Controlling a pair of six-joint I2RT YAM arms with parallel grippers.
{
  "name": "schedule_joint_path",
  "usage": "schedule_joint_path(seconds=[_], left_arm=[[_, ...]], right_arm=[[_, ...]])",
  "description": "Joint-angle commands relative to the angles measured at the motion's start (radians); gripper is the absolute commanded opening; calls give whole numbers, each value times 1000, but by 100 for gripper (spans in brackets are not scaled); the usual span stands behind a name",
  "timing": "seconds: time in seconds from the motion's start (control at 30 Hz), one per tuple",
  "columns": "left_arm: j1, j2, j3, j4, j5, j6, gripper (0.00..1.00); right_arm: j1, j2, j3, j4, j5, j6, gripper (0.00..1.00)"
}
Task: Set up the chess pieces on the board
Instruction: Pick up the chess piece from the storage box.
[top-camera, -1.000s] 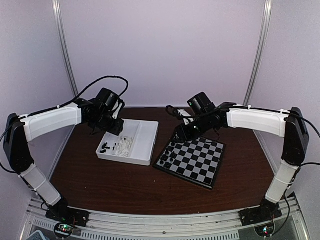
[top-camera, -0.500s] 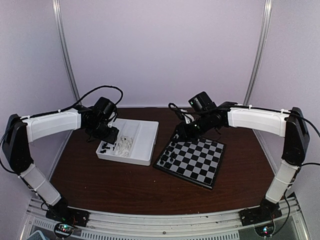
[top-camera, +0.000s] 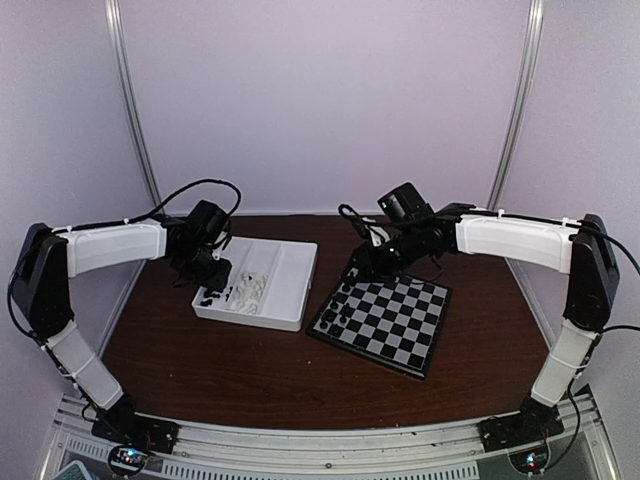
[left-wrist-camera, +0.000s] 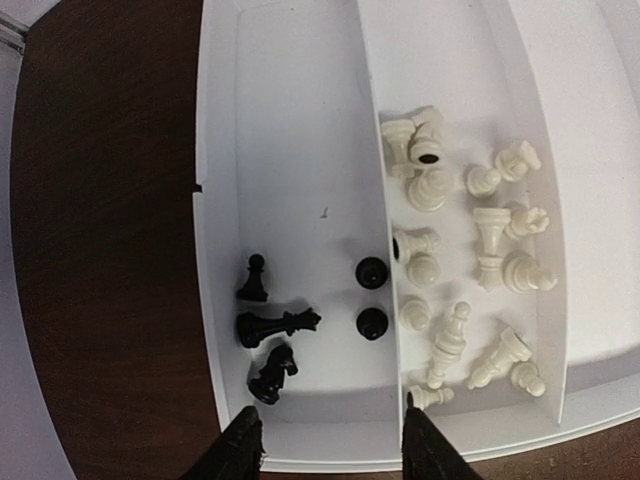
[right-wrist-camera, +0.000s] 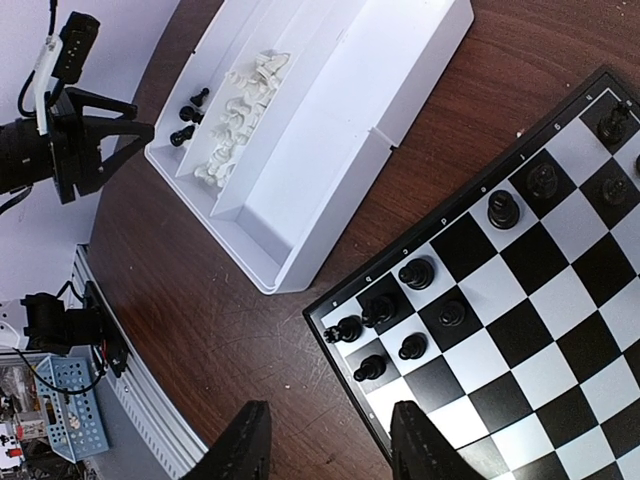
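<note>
Table (top-camera: 200, 360): 1 white tray (left-wrist-camera: 300, 120) and 1 board (right-wrist-camera: 540, 330), near each other, with a strip of table between them.
Left gripper (left-wrist-camera: 329, 430): jaws apart, over the tray's near wall. 5 black chess pieces (left-wrist-camera: 275, 325) sit just ahead of the gap, in one compartment. Beyond the divider wall, ahead and inboard of one finger, are roughly 16 white chess pieces (left-wrist-camera: 447, 345), clumped, so the exact count is unclear.
Right gripper (right-wrist-camera: 330, 415): jaws apart, over table. The board's corner is just ahead, its rim beside one finger. 10 black chessmen (right-wrist-camera: 416, 272) are countable; the board runs out of view.
</note>
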Motion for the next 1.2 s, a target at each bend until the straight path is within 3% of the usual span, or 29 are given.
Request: schedule_joint_path(seconds=[0.0, 0.13, 0.27, 0.37, 1.17], left_arm=[[33, 40, 11, 45, 37, 16, 47], [40, 90, 46, 48, 82, 39, 42], [45, 140, 76, 45, 105, 39, 31], [60, 174, 96, 45, 122, 34, 29], [86, 308, 196, 32, 175, 45, 25]], right_arm=[[-6, -15, -13, 11, 40, -1, 43], [-5, -16, -18, 12, 43, -5, 43], [-6, -22, -24, 15, 50, -10, 43], [-6, -20, -26, 16, 50, -12, 43], [-11, -12, -34, 29, 51, -14, 42]])
